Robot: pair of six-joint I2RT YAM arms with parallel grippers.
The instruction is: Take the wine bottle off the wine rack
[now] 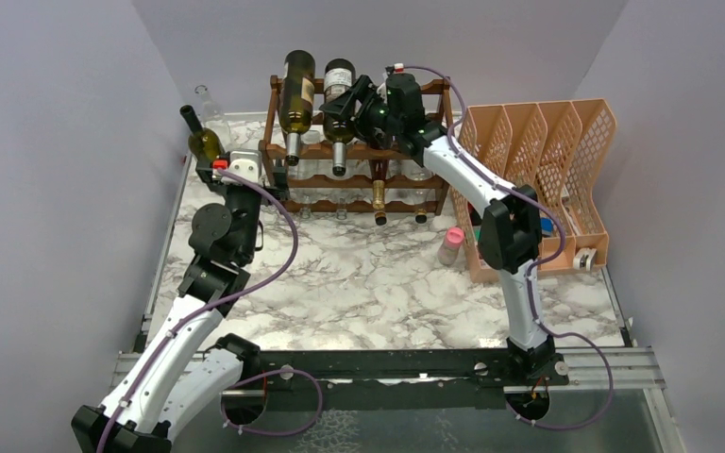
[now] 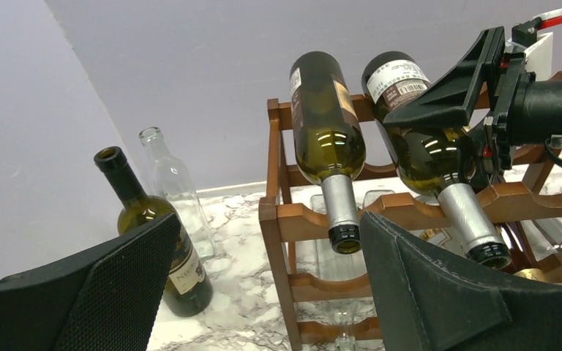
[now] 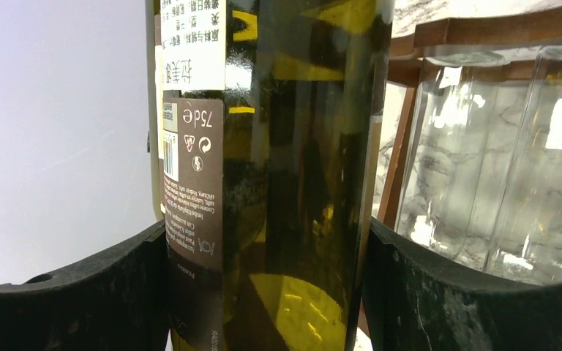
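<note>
squeezing wine bottle [image 3: 293,175] labelled "75cl"

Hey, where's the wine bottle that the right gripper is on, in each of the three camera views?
Top external: the wine bottle lies top centre, in the right gripper.
Left wrist: upper right, neck slanting down.
Right wrist: fills the centre, between the fingers.
Shared landmark: the brown wine rack.

Even, soft overhead light; small glare spots on the wine bottle [image 2: 327,139] glass; the right wrist close-up is slightly soft.
</note>
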